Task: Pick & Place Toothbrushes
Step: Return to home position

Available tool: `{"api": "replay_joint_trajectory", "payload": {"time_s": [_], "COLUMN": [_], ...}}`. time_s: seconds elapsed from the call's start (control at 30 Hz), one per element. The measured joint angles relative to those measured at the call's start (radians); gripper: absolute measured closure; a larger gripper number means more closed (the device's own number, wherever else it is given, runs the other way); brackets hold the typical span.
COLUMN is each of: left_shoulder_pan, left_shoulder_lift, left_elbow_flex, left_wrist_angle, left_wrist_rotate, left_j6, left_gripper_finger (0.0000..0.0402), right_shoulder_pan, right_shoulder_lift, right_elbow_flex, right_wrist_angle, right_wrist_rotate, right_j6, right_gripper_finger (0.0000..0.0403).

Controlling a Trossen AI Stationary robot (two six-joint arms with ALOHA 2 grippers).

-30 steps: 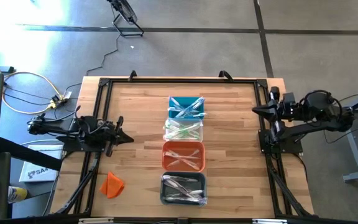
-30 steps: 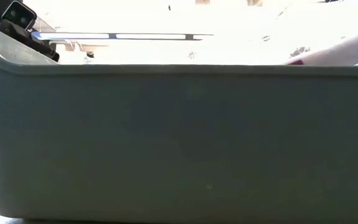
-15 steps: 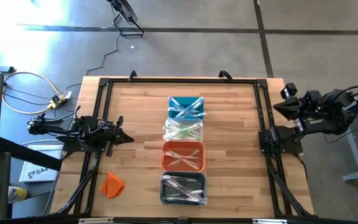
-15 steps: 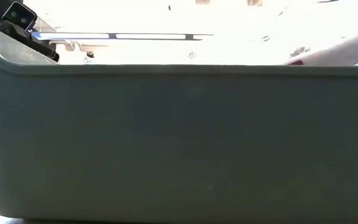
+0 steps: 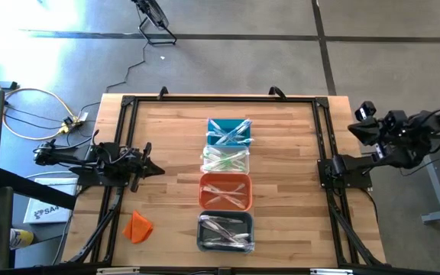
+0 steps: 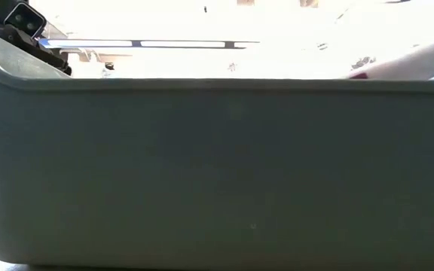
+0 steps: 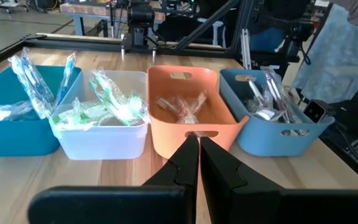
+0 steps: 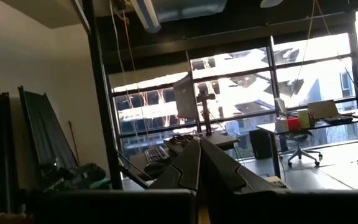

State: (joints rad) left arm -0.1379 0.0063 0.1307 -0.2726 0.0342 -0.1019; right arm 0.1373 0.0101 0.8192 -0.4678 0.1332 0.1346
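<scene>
Four bins stand in a row down the table's middle: teal (image 5: 228,131), clear (image 5: 224,160), orange (image 5: 225,192) and grey (image 5: 225,232). Toothbrushes in clear wrappers lie in each, blue ones (image 7: 35,79) in the teal bin, green ones (image 7: 114,101) in the clear one. My left gripper (image 5: 161,170) hovers shut at the table's left side, pointing at the orange bin (image 7: 188,115), and holds nothing. My right gripper (image 5: 352,129) is shut and empty beyond the table's right edge. It is tipped upward and faces the room (image 8: 199,142).
A small orange lump (image 5: 137,227) lies near the table's front left corner. A black frame (image 5: 128,103) runs round the tabletop. Bare wood lies on both sides of the bin row. In the low view the grey bin's wall (image 6: 217,173) fills nearly the whole picture.
My right gripper has drawn back from over the table's right rail to beyond the right edge and has tipped upward, staying shut. The bins and the toothbrushes have kept still.
</scene>
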Motion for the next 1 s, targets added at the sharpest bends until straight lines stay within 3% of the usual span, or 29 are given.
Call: {"api": "replay_joint_trajectory", "payload": {"time_s": [0.23, 0.6, 0.87, 1.0], "left_shoulder_pan": [0.000, 0.000, 0.000, 0.000], "left_shoulder_lift": [0.000, 0.000, 0.000, 0.000], "left_elbow_flex": [0.000, 0.000, 0.000, 0.000], "left_wrist_angle": [0.000, -0.024, -0.044, -0.047], "left_wrist_rotate": [-0.001, -0.026, -0.027, -0.029], "left_j6": [-0.001, 0.011, 0.035, 0.038], "left_gripper_finger": [0.0392, 0.0392, 0.0392, 0.0392], "right_shoulder_pan": [0.000, 0.000, 0.000, 0.000], "right_shoulder_lift": [-0.001, -0.003, -0.003, -0.003], "right_elbow_flex": [-0.053, -0.426, -0.643, -0.720], "right_wrist_angle": [0.024, 0.350, 0.532, 0.618], "right_wrist_rotate": [-0.004, -0.006, -0.003, 0.047], "right_j6": [0.024, -0.012, -0.053, -0.080], "right_gripper_finger": [0.0401, 0.0400, 0.0400, 0.0400]}}
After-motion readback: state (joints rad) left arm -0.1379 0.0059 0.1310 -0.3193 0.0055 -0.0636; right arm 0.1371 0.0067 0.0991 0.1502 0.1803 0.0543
